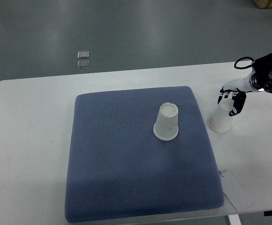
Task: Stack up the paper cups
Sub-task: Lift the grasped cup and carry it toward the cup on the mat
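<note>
**Spotter:** What worries you from here?

**Me:** I see the right hand (pixel 231 99) high on the upside-down cup (pixel 221 118) on the bare table (pixel 28 122); a shallow hold could tip it.

**Spotter:** Pose?

**Me:** Arm in from the right edge, fingers (pixel 239 104) curled over the cup's top, apparently gripping. The other cup (pixel 167 122) stands inverted on the blue mat (pixel 117 178).

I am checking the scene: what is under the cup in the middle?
The upside-down paper cup stands on the blue mat, which lies on the white table. Whatever is inside the cup is hidden.
</note>
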Motion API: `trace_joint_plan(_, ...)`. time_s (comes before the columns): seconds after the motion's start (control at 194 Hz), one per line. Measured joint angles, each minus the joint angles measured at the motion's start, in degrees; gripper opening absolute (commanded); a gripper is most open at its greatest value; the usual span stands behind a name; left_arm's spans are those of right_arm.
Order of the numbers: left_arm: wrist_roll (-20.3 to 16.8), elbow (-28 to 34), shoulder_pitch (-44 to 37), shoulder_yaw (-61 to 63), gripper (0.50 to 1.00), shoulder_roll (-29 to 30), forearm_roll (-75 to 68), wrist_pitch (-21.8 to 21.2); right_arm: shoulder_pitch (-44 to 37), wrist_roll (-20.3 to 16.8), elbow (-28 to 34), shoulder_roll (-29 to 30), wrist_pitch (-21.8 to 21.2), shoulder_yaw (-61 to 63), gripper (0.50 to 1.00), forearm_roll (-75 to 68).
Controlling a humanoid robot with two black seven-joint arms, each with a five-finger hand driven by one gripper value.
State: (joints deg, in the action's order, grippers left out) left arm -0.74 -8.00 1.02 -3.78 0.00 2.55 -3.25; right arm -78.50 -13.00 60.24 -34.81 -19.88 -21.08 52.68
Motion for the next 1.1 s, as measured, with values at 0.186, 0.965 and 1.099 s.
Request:
trace_joint_plan(0.186,0.0,0.0,0.0,0.0,1.000,0.0,0.0,0.0,-1.0,0.1,0.6,-1.4,-0.6,0.0,0.676,-0.2)
trace_joint_plan(0.965,0.0,0.0,0.0,0.0,1.000,0.0,0.0,0.0,-24.4,-0.1,10.8,-10.8,-8.9,-4.1,0.682,-0.8)
trace_joint_plan(1.099,0.0,0.0,0.0,0.0,1.000,0.0,0.0,0.0,-26.9,-0.1,12.6,-11.2,-9.3,-5.1,0.682,-0.9)
